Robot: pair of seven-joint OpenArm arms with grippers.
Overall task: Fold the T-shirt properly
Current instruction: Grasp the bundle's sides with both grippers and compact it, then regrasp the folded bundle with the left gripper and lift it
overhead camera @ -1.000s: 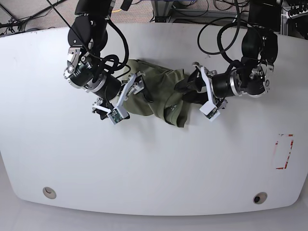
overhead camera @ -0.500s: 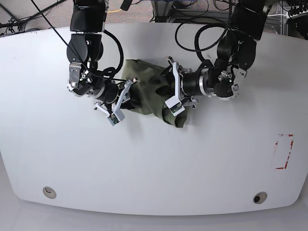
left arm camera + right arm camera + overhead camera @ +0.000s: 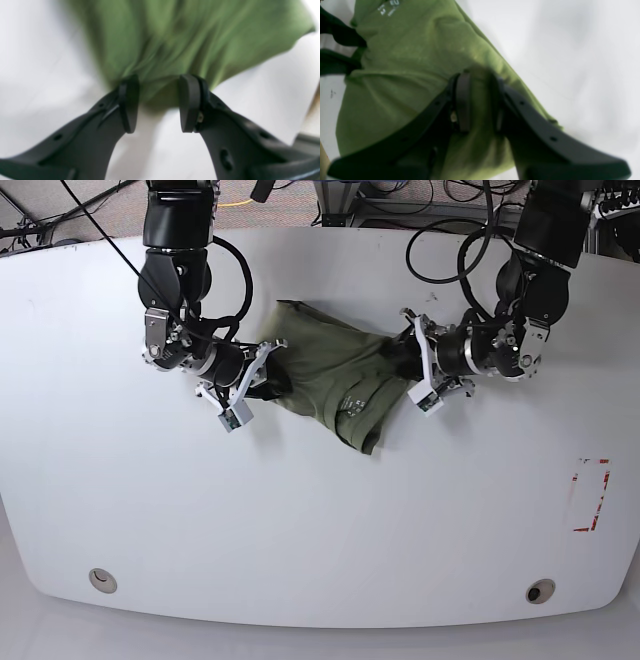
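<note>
The olive-green T-shirt [image 3: 330,370] lies bunched and wrinkled in the middle of the white table [image 3: 300,520]. It stretches between my two grippers. My right gripper [image 3: 272,377] is at the shirt's left edge in the base view. In the right wrist view its fingers [image 3: 463,100] stand close together, pinching a fold of the T-shirt [image 3: 407,62]. My left gripper [image 3: 397,365] is at the shirt's right edge. In the left wrist view, which is blurred, a gathered edge of the T-shirt [image 3: 175,37] sits between the tips of the left gripper [image 3: 158,81], with the folds running toward them.
A red-outlined rectangle [image 3: 590,495] is marked on the table at the right. Two round fittings [image 3: 101,580] [image 3: 540,591] sit near the front edge. Cables and stands crowd the back beyond the table's far edge.
My right gripper went from open to shut on the shirt's left edge. My left arm swung in over the shirt, then drew back right, and the cloth now spreads wider between the grippers.
</note>
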